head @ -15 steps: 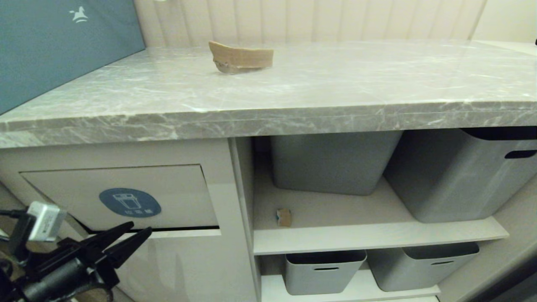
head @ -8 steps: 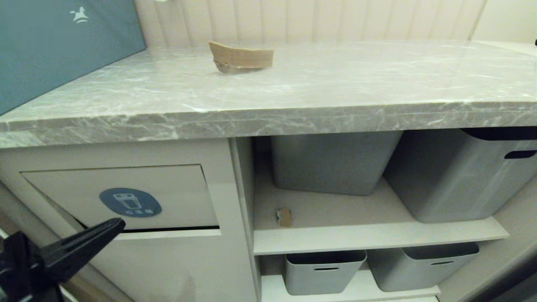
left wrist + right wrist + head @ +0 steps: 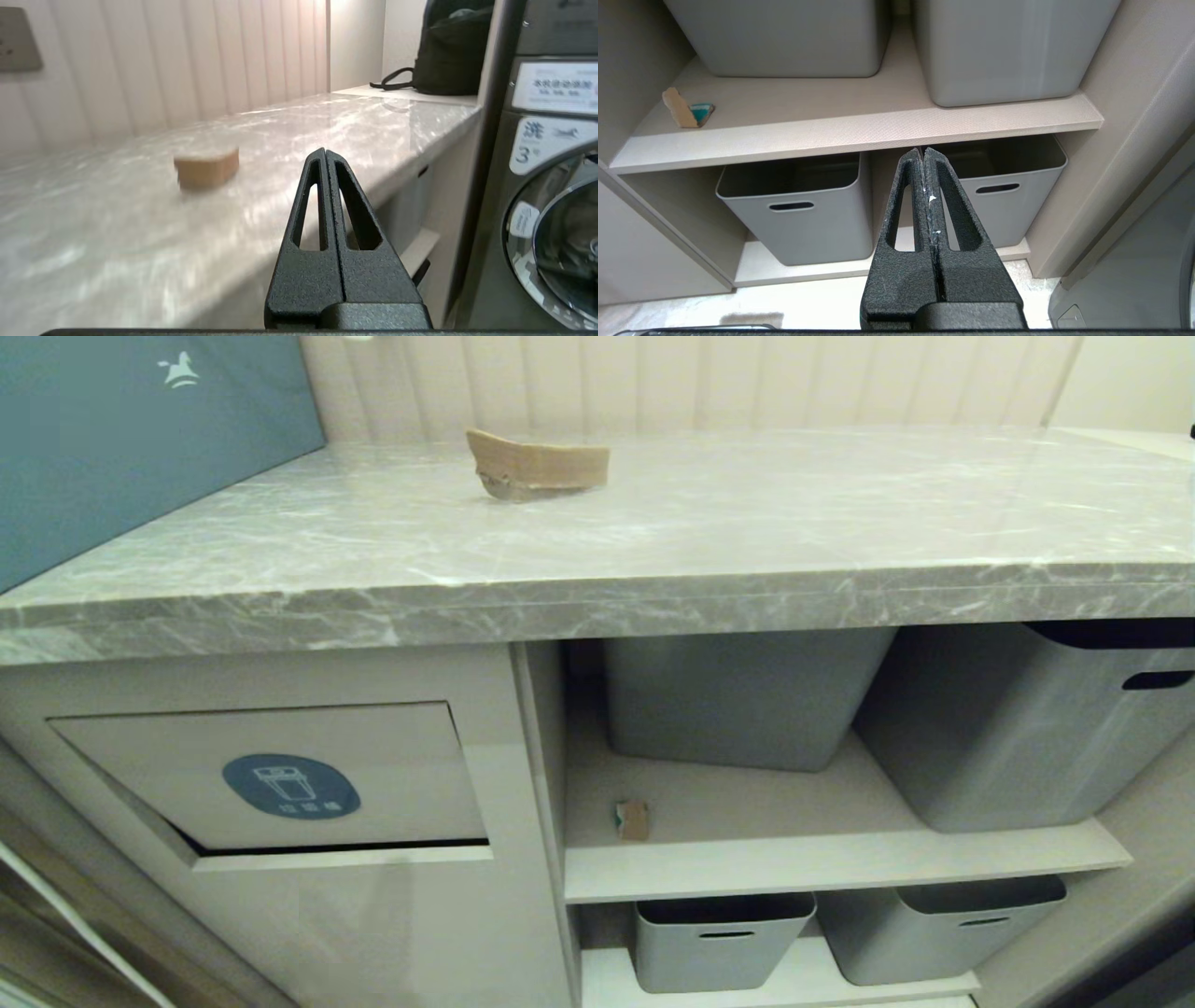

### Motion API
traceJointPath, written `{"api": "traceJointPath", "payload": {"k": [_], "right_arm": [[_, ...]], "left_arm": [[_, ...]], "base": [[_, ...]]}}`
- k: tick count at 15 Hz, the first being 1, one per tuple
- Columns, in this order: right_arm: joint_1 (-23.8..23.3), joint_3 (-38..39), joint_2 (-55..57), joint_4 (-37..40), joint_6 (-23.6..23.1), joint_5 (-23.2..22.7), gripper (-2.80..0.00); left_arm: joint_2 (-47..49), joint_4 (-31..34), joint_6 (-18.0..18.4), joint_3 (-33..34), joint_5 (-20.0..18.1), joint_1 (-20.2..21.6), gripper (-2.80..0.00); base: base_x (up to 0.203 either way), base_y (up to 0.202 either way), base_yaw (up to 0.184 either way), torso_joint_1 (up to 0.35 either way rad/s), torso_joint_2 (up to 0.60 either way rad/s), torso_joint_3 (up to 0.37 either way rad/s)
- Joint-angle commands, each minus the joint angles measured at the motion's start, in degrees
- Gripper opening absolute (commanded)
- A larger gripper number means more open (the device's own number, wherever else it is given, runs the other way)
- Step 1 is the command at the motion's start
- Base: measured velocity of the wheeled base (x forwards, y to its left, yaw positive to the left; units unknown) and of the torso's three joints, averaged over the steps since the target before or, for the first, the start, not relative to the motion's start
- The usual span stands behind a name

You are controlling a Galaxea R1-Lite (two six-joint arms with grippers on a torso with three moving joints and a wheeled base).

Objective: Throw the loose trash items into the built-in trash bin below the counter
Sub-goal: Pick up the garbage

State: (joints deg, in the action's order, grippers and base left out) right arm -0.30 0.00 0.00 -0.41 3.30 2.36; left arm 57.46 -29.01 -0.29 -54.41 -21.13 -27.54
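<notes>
The left end effector (image 3: 325, 154) has left the head view, where it was pointing at the trash-bin flap (image 3: 280, 775), and is now clenched and empty, raised level with the table (image 3: 597, 551). The curved cardboard scrap (image 3: 206, 167) lies ahead of its tips. The right end effector (image 3: 923, 151) hangs clenched, below the shelf (image 3: 859, 126) bearing a teal-taped scrap (image 3: 686, 109).

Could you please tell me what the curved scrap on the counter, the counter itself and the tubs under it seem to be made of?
The curved scrap looks like torn brown cardboard: matte, with a ragged edge. The counter looks like polished grey marble or an imitation: white veins and glossy reflections; which one cannot be told. The grey tubs look like matte moulded plastic: smooth walls, rounded corners, cut slot handles.
</notes>
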Motion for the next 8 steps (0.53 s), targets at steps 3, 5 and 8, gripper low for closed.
{"api": "traceJointPath", "payload": {"k": [3,5,8], "right_arm": [[0.0,0.1,0.1,0.0,0.0,0.0,-2.80],[0.0,0.1,0.1,0.0,0.0,0.0,-2.80],[0.0,0.1,0.1,0.0,0.0,0.0,-2.80]], "left_arm": [[18.7,1.8,0.1,-17.2,3.1,-1.9,-2.80],[25.9,3.3,0.1,-27.9,4.7,-2.0,-2.80],[28.9,10.3,0.1,-34.7,8.8,-1.8,-2.80]], "base": [[0.000,0.000,0.000,0.000,0.00,0.000],[0.000,0.000,0.000,0.000,0.00,0.000],[0.000,0.000,0.000,0.000,0.00,0.000]]}}
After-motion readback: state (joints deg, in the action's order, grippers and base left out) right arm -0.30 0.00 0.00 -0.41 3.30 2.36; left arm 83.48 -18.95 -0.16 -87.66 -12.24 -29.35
